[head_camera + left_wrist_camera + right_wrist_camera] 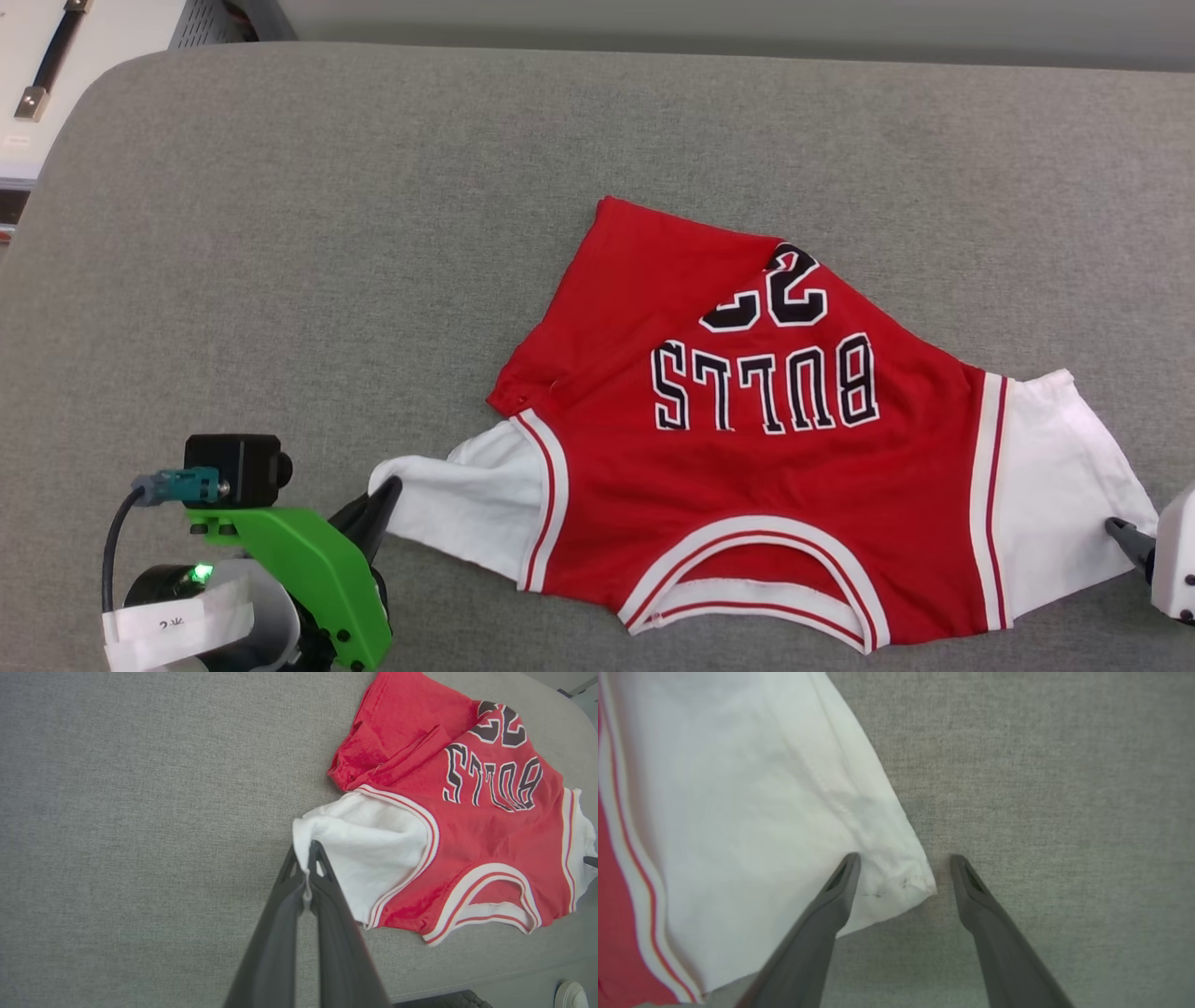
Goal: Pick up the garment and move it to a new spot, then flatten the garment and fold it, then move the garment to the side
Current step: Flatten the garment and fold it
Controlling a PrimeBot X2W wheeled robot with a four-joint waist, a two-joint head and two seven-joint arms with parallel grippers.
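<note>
Shirt (747, 448) lies print-up on the grey surface (327, 233), spread between my end effectors. Left end effector (310, 854) is clenched on one white sleeve's tip. Right end effector (903, 861) gapes around the other sleeve's corner. I'd close low, catch both layers, then pull outward evenly.

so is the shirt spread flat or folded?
Spread but not flat: the shirt lies print up, a red flap folded over part of the number.

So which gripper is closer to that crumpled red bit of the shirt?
Left. The left gripper is shut on the white sleeve beside the crumpled red fold; the right gripper stands open at the opposite sleeve's corner.
</note>
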